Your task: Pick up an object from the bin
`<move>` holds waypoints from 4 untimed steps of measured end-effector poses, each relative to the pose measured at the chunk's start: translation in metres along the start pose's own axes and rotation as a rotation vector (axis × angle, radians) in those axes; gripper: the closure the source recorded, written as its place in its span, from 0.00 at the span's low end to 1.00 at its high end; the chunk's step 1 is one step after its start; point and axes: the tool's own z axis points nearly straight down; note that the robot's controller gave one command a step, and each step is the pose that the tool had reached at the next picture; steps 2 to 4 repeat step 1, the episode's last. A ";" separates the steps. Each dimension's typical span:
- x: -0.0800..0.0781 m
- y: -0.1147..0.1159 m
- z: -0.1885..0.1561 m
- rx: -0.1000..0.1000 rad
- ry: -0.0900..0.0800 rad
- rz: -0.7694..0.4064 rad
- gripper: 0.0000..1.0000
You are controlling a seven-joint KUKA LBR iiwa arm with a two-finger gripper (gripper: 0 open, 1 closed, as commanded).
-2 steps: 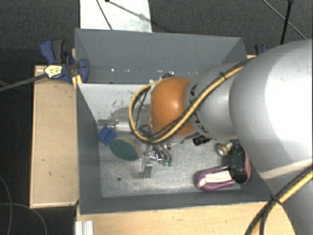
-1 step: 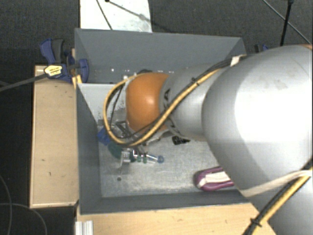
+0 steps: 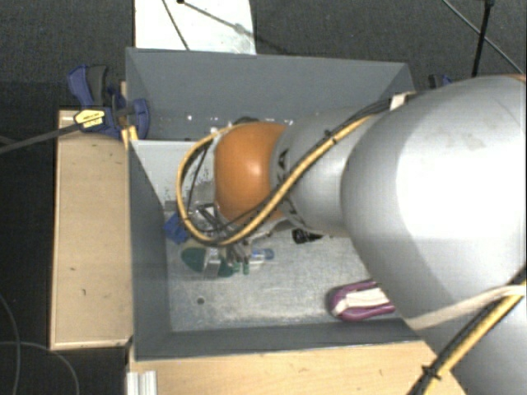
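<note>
judging by looks, the small dark green piece (image 3: pixel 195 258) beside your gripper (image 3: pixel 233 260), left-centre of frame, is light and stiff; pinch its narrow side; gripper opening: can't tell.

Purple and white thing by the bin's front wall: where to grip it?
Likely from above, across the narrow width of the purple and white thing, near its exposed rounded end: it lies flat and long, its other end under the arm.

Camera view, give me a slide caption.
Gripper low in the bin beside a teal item; purple object lies apart.
</note>
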 end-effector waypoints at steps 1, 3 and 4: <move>0.021 0.012 -0.178 -0.003 -0.007 -0.042 1.00; 0.021 0.012 -0.178 -0.003 -0.007 -0.042 1.00; 0.021 0.012 -0.178 -0.003 -0.007 -0.042 1.00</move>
